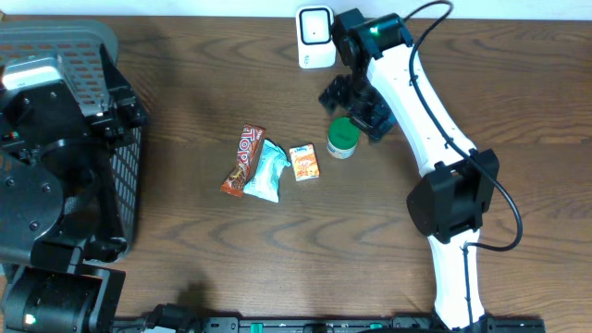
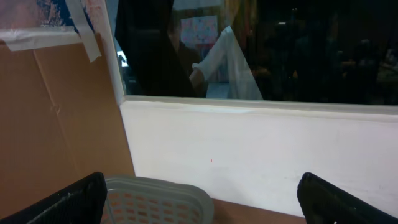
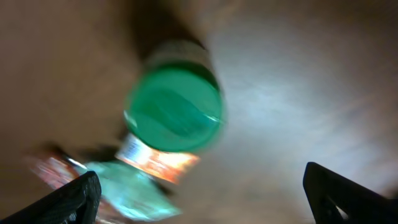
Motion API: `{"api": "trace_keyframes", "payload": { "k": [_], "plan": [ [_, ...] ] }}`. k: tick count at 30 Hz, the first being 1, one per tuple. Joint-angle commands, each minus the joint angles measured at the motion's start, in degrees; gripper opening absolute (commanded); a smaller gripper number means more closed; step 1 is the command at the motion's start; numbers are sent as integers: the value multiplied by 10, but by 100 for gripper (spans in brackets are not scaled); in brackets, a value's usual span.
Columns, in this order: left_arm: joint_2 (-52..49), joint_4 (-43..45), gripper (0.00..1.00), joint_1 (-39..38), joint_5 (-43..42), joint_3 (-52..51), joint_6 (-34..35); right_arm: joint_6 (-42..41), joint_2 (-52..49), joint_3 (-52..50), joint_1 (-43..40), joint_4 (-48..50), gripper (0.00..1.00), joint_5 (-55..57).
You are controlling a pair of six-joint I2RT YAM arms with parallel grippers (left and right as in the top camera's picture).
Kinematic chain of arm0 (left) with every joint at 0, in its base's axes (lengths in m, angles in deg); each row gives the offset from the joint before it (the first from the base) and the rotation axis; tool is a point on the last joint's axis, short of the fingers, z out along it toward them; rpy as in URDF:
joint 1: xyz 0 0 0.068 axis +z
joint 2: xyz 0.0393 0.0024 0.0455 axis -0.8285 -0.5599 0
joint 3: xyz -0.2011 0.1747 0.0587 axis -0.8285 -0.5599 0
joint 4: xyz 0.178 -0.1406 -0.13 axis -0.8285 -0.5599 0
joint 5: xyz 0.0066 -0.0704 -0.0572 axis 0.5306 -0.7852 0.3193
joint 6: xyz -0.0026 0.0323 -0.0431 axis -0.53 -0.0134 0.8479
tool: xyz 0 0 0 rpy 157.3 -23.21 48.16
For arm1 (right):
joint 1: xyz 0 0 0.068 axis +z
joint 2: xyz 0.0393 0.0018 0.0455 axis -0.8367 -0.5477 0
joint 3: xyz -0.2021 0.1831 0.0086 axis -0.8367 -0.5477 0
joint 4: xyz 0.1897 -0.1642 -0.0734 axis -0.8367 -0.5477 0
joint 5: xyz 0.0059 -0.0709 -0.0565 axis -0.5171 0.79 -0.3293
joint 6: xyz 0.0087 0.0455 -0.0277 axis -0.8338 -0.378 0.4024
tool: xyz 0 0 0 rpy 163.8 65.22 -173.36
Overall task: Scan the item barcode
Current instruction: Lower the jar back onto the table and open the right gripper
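Green-capped jar [image 1: 343, 138] is taken as the item in hand. It stands upright on the tabletop [image 1: 518, 83], right of centre, just beside a small orange carton [image 1: 304, 162]. The right end effector [image 1: 359, 111] is seen just beyond the jar on its far side, with its jaws spread wide and nothing between them. In the right wrist view the green cap is seen from above, blurred, between the two open fingers and clear of both.

A white scanner [image 1: 315, 37] stands at the far edge of the tabletop, near the jar but apart from it. No item is held in front of it.

Left of the carton lie a teal packet [image 1: 266, 171] and a red chocolate bar [image 1: 243, 159], the packet touching the bar. The left end effector [image 2: 199, 205] is also wide open and empty, raised over a grey basket [image 1: 83, 55] at the far left. The basket's inside is largely hidden by the arm.

By judgement, the scan of the jar is not under way: the jar has yet to be gripped, lifted and presented with its barcode towards the scanner. Whether any barcode has been read cannot be told, and the jar's barcode is not visible.
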Motion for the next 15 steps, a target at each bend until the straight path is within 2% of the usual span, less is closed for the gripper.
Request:
{"api": "trace_keyframes", "payload": {
  "k": [1, 10, 15],
  "plan": [
    [1, 2, 98, 2, 7, -3, -4, -159, 8, -15, -1, 35, 99, 17],
    [1, 2, 98, 2, 7, -3, -4, -207, 8, -72, 1, 68, 99, 27],
    [1, 2, 98, 2, 7, -3, -4, -207, 8, -133, 2, 131, 99, 27]
  ]
}}
